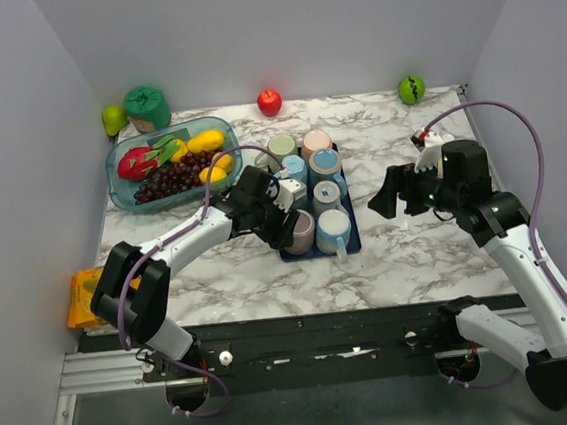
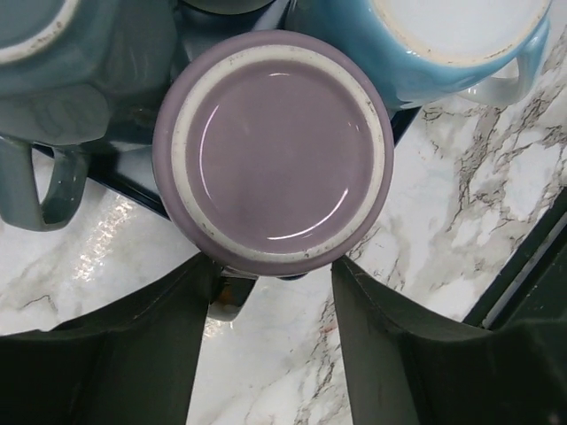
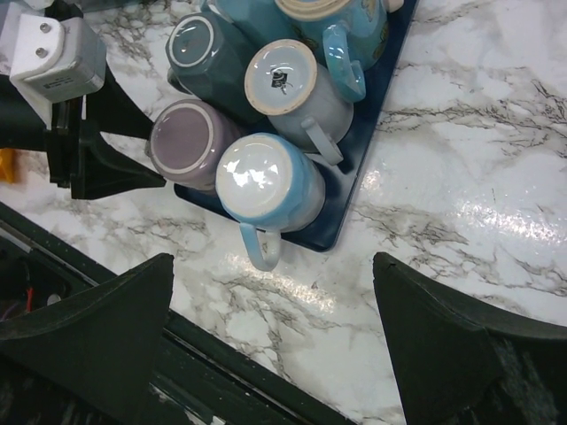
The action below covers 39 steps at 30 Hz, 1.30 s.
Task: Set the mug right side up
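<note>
1. Broadly, the marble table (image 1: 418, 250) bears everything. The right pincer (image 1: 388, 197) hangs well off to the far side of the left pincer (image 2: 273, 273), beyond the tray, with its jaws spread as wide as they go and nothing in them. It is best left there, out of the turning arc.
2. The blue tray (image 3: 354, 190) lies under and just ahead of the left pincer's tips, packed with mugs standing base-up. In such a crowd the lift should probably go straight up before any rotation begins.
3. The purple mug (image 2: 279, 150), which I take to be the one to turn, stands upside down at the tray's near corner, just beyond the left pincer's fingertips, with only its handle between them.
4. A light-blue mug (image 2: 416, 75) sits just beside it, past one finger, and a grey-blue mug (image 2: 53, 106) past the other. Both are close enough to be knocked.
5. The left pincer's fingers stand partly apart, flanking the mug's handle. Whether the pads already press on it, I cannot tell. Glazed ceramic looks slippery, so the squeeze should be firm and square across the handle before lifting.
6. The handle is visible between the fingers. It points toward the pincer's palm, so watch that it does not snag.
7. The pale foot ring (image 2: 182, 159) faces up, so the job is half a turn away.
</note>
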Available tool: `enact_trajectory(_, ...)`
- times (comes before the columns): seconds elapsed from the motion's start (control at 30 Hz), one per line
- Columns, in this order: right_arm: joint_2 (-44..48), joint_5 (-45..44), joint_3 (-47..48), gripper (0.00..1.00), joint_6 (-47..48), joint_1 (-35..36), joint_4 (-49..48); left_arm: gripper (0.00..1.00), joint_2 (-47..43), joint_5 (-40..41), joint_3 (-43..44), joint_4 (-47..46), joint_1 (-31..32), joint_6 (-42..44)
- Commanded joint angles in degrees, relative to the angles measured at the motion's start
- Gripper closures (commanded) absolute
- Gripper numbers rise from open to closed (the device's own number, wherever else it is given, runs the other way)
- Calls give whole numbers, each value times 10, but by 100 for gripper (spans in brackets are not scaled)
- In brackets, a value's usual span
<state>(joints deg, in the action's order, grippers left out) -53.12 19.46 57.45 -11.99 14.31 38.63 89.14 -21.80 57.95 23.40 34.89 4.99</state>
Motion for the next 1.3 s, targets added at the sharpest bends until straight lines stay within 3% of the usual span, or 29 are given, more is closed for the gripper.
enact_trajectory(0.0, -3, -28, -7, 0, -2, 4, -5, 41, 0, -21, 1, 0, 11, 2)
enact_trajectory(0.2, -1, -36, -15, 0, -7, 4, -7, 51, -8, 11, -6, 6, 23, -5)
enact_trajectory(0.53, 8, -42, -28, 0, -15, 4, -8, 54, 4, 76, -9, -6, 36, -8)
enact_trajectory(0.87, 16, -48, -29, 0, -23, 4, -4, 66, 22, 96, -13, -17, 40, -5)
enact_trajectory(0.97, 20, -50, -30, 0, -25, 4, -2, 80, 23, 97, -12, -17, 40, -4)
enact_trajectory(1.03, 22, -51, -30, 0, -28, 3, -1, 98, 20, 97, -11, -15, 41, -5)
enact_trajectory(1.27, 30, -40, -30, 1, -31, 4, 0, 100, -16, 102, -9, -7, 42, -18)
